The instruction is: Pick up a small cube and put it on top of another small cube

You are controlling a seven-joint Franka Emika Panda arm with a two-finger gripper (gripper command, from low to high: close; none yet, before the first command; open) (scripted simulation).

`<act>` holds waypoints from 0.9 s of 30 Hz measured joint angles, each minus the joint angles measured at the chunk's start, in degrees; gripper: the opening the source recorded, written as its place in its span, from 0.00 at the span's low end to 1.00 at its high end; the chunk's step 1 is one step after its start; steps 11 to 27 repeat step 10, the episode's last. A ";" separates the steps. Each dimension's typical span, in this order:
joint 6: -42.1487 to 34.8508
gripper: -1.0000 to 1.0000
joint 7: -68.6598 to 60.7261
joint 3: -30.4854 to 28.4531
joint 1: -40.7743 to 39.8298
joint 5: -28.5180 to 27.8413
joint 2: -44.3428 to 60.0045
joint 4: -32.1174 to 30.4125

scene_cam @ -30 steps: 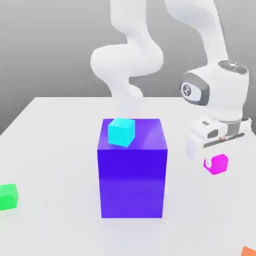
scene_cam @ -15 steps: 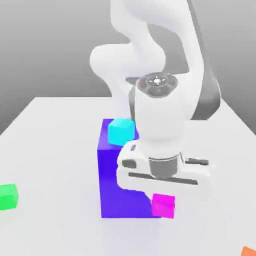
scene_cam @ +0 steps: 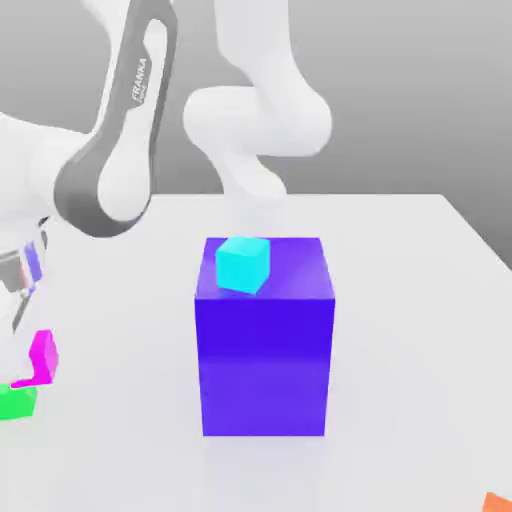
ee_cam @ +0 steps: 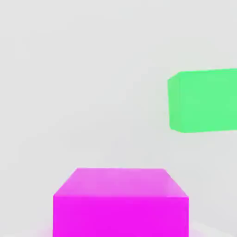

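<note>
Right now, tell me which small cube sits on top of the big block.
The cyan cube. It rests on the big blue block; the pink cube hangs just above the green cube on the table.

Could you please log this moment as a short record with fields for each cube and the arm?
magenta cube: carried above the table at the exterior view's left, just above and beside the green cube, not yet on it
green cube: on the table, partly cut off by the frame edge
cyan cube: resting on top of the big blue-violet cube
orange cube: corner showing at the exterior view's lower right
stack: not yet made
</note>
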 joint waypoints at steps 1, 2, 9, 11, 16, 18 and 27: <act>0.98 0.00 0.75 -0.68 -0.63 0.26 0.39 -0.40; 2.36 0.00 0.39 -0.65 -1.17 1.42 1.72 -0.51; 8.80 1.00 -3.96 3.39 -4.60 8.06 9.08 -0.07; 8.80 1.00 -3.96 3.39 -4.60 8.06 9.08 -0.07; 8.80 1.00 -3.96 3.39 -4.60 8.06 9.08 -0.07; 8.80 1.00 -3.96 3.39 -4.60 8.06 9.08 -0.07; 8.80 1.00 -3.96 3.39 -4.60 8.06 9.08 -0.07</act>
